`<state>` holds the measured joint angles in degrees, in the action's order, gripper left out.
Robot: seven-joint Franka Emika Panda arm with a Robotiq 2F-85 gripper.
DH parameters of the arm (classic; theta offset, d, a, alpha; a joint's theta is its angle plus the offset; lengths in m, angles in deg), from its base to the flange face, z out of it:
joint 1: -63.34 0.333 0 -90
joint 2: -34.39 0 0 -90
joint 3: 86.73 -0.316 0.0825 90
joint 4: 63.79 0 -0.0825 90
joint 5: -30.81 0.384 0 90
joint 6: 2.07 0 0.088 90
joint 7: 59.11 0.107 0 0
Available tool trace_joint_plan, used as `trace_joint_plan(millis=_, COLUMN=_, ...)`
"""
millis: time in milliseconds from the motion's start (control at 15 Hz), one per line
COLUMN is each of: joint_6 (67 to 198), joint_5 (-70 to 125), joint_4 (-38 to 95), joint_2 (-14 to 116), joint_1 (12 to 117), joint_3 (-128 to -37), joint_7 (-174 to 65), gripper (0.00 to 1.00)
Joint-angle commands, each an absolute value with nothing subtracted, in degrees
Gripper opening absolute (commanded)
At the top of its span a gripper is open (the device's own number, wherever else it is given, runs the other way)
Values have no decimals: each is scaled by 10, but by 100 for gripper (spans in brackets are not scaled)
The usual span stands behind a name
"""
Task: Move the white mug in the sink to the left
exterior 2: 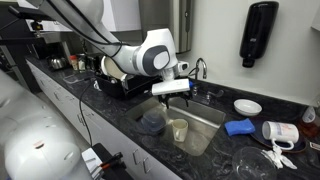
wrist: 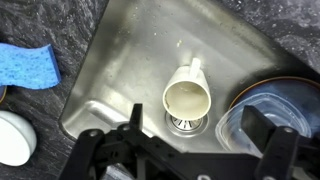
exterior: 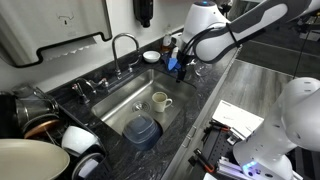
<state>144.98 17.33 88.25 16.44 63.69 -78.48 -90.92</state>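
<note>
The gripper (wrist: pixel 192 114) hangs wide open above the sink (wrist: pixel 135 50) with nothing in its grasp. The white mug (wrist: pixel 187 97) stands upright on the basin floor almost straight below it, with the drain (wrist: pixel 185 123) touching its 6 o'clock side in the wrist view. The step in hand appears to be the descent for the grasp. To do it well, the arm should probably drop straight down so the jaws pass either side of the mug wall at 9 and 3 o'clock. That keeps them off the handle (wrist: pixel 193 66), which points to 12 o'clock. It should then close firmly below the rim, since glazed ceramic is likely to slip. The blue-grey container (wrist: pixel 272 118) sits just beside the mug at 3 o'clock, so that finger has little room. A slight lift before the sideways carry would keep the mug from scraping the steel or nudging its neighbour. The mug looks empty, its inside pale and bare. What the container holds cannot be told. A shallow white bowl (exterior: pixel 151 56) rests on the counter (exterior: pixel 200 105) at the sink's 1 o'clock corner, and nothing shows inside it.
</note>
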Motion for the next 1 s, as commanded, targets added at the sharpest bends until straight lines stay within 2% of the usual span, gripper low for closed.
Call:
trace_joint_plan(millis=0, joint_6=1522, joint_5=218, joint_4=874, joint_2=241, joint_1=656, joint_3=-746, joint_7=-1019, gripper=100)
trace_joint_plan(millis=200, joint_6=1539, joint_5=313, joint_4=852, joint_2=304, joint_1=671, joint_3=-733, joint_7=-1120, gripper=100)
trace_joint_plan(millis=533, joint_6=1498, joint_5=482, joint_4=793, joint_2=389, joint_1=643, joint_3=-769, joint_7=-1203, gripper=100)
trace_joint_plan(millis=933, joint_6=1473, joint_5=414, joint_4=739, joint_2=462, joint_1=610, joint_3=-801, joint_7=-1063, gripper=100)
